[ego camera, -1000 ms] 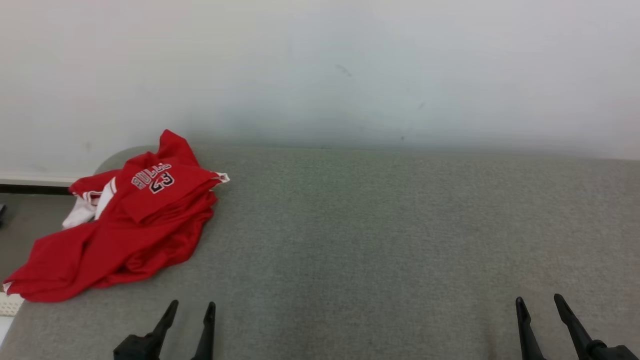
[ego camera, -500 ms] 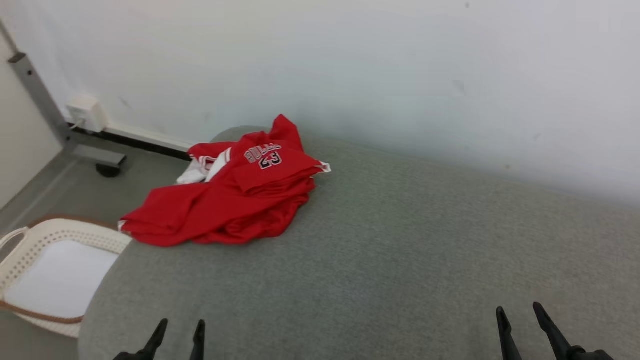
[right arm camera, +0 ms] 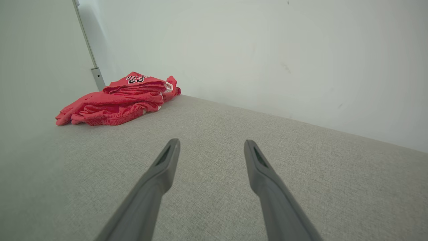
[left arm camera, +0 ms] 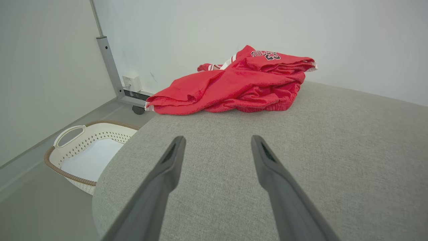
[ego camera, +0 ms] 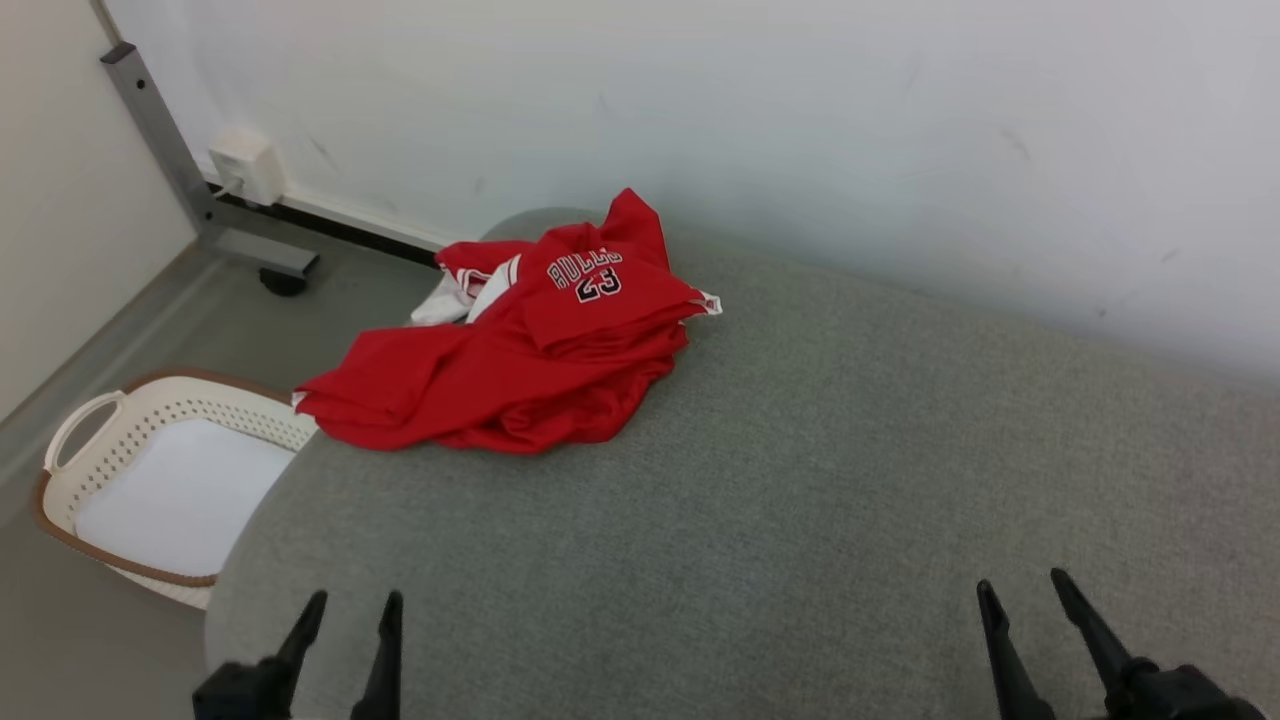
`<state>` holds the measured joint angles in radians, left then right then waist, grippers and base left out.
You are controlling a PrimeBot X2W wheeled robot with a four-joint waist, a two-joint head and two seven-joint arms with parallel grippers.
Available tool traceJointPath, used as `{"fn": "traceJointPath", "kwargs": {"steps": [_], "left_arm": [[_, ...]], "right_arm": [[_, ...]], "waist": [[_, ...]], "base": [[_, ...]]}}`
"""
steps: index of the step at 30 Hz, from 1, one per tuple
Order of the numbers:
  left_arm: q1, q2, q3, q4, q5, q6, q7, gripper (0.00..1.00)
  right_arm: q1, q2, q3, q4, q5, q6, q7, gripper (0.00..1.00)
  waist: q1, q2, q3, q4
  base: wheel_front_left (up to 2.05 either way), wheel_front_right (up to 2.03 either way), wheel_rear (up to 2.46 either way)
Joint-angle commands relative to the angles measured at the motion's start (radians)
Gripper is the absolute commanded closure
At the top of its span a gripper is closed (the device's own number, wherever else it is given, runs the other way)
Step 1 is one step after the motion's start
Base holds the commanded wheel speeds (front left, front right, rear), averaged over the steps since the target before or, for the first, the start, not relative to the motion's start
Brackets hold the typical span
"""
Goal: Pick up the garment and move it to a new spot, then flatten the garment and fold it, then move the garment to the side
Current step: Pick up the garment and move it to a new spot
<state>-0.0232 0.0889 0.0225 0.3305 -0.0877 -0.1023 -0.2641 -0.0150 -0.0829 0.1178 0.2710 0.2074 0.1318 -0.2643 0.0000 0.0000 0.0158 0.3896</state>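
A crumpled red garment (ego camera: 520, 350) with white trim and "BULLS 23" lettering lies on the far left corner of the grey fabric table (ego camera: 820, 470), one edge reaching the table's left rim. It also appears as the garment (left arm camera: 234, 85) ahead of my left fingers and the garment (right arm camera: 117, 100) far off to the left of my right ones. My left gripper (ego camera: 355, 605) hovers open over the table's near left edge, well short of the cloth. At the near right, my right gripper (ego camera: 1025, 590) is open with nothing between its fingers.
A white perforated laundry basket (ego camera: 130, 450) with a brown rim stands on the floor left of the table. A grey metal post (ego camera: 160, 130) and a wall socket box (ego camera: 245, 165) are by the wall behind it. A pale wall runs along the table's far edge.
The head camera has turned left, so the garment sits nearer the view's middle and the basket, post and floor have come into view. Both grippers stay open; the garment lies as before.
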Motion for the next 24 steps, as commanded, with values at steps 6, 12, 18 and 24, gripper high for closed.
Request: {"fn": "traceJointPath", "kwargs": {"steps": [6, 12, 18, 24], "left_arm": [[-0.222, 0.046, -0.011, 0.04, -0.032, -0.017, -0.001, 0.0], [-0.515, 0.101, -0.057, 0.128, -0.058, -0.027, 0.029, 0.0], [-0.777, 0.126, -0.154, 0.263, -0.121, -0.028, 0.074, 0.0], [-0.951, 0.147, -0.252, 0.432, -0.219, -0.027, 0.147, 0.0]], "right_arm": [[-0.088, -0.071, -0.01, -0.03, -0.023, -0.002, 0.0, 0.0], [-0.16, -0.149, -0.037, -0.069, -0.044, -0.002, 0.0, 0.0], [-0.182, -0.239, -0.058, -0.112, -0.062, -0.002, 0.003, 0.0], [-0.17, -0.296, -0.079, -0.161, -0.066, -0.003, 0.044, 0.0]], "waist": [[0.0, 0.0, 0.17, -0.052], [0.0, 0.0, 0.335, -0.071], [0.0, 0.0, 0.463, -0.074], [0.0, 0.0, 0.533, -0.095]], "base": [[0.0, 0.0, 0.0], [0.0, 0.0, 0.0], [0.0, 0.0, 0.0], [0.0, 0.0, 0.0]]}}
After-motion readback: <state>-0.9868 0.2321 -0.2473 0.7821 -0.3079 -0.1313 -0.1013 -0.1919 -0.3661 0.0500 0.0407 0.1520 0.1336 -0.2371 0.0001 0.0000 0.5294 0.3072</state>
